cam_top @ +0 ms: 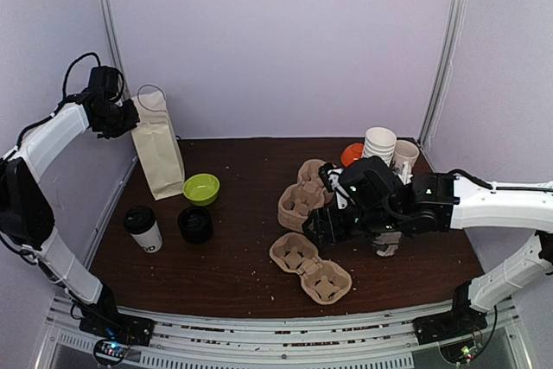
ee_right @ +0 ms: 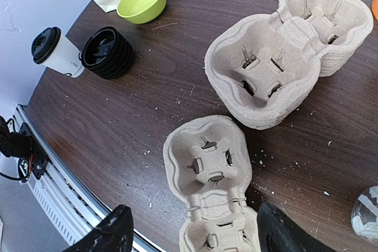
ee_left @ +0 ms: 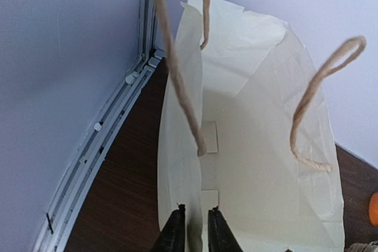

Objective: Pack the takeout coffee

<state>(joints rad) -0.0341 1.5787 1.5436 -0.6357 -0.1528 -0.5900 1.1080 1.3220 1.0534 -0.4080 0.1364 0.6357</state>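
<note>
Bag-holding looks to be the step in hand. My left fingers point(ee_left: 196, 212) stand narrow astride the near rim of the paper bag point(ee_left: 260, 146), though I cannot tell whether they truly pinch it. My right fingers point(ee_right: 195, 237) hang spread wide and empty over a pulp cup carrier point(ee_right: 207, 163). Well off to their left the takeout coffee point(ee_right: 56, 51) stands upright on the table point(ee_right: 118, 122), just beside the stack of black lids point(ee_right: 106, 54). Next, I judge, the rim needs a firm hold with the bag's mouth open. Then the cup must be taken below its lid and kept upright.

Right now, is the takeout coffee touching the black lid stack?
Apart. The top external view shows bare table between the takeout coffee and the stack of lids.
</note>
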